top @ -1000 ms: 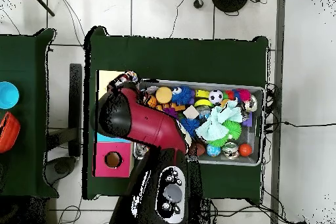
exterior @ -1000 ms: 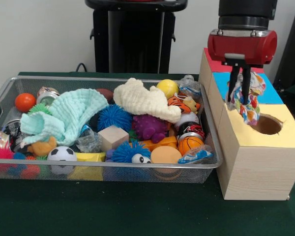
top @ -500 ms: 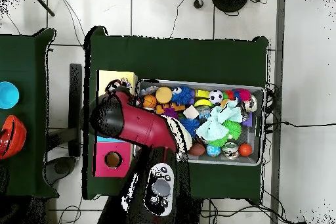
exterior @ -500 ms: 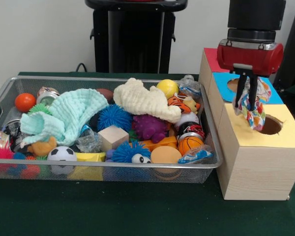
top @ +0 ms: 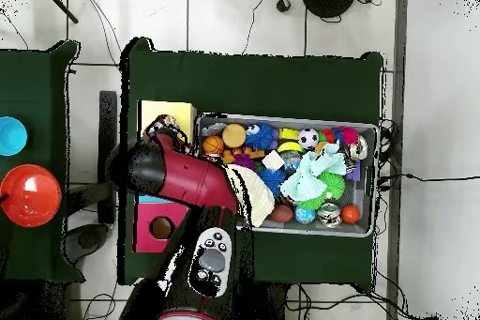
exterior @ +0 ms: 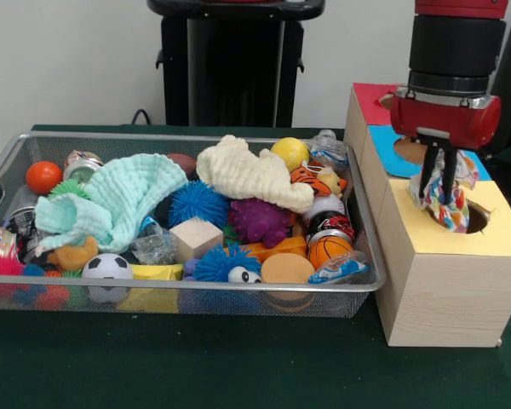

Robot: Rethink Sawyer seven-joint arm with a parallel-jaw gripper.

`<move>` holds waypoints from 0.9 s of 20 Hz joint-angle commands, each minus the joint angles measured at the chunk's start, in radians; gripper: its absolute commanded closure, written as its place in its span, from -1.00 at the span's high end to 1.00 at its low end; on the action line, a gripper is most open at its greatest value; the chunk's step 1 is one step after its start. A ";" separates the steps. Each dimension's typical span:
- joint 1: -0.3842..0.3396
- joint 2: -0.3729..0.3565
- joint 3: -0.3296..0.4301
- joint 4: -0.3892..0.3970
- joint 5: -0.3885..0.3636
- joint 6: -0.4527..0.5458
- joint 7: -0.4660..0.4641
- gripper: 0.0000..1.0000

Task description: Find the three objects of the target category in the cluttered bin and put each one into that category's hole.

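Observation:
My gripper (exterior: 441, 192) is shut on the multicoloured dotted wad (exterior: 450, 213) and holds it right over the near-left rim of the round hole (exterior: 479, 219) in the yellow-topped box (exterior: 502, 239). The wad's lower end hangs at the level of the hole's edge. The wire-mesh bin (exterior: 196, 137) stands left of the boxes, full of toys. A greyish crinkly wad (exterior: 156, 246) lies in it by the wooden cube. In the overhead view my arm (top: 178, 171) covers the gripper over the yellow box (top: 170, 111).
The blue-topped box (exterior: 383, 145) and the red-topped box (exterior: 370, 95) stand behind the yellow one. The mint towel (exterior: 119, 200) and the cream towel (exterior: 247, 175) lie on top of the bin's balls and toys. A red round thing (top: 30, 195) sits on the side table.
My gripper has moved with the dotted wad lower and closer to the yellow top's hole. The red round thing on the side table has come further into view.

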 commanded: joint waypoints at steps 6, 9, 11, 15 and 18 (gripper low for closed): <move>0.084 0.128 -0.024 -0.102 0.119 0.133 0.315 -1.00; 0.101 0.153 -0.043 -0.135 0.136 0.152 0.321 -1.00; 0.113 0.169 -0.065 -0.152 0.144 0.167 0.326 -1.00; 0.148 0.201 -0.109 -0.186 0.161 0.195 0.353 -1.00; 0.167 0.229 -0.138 -0.218 0.167 0.209 0.370 -1.00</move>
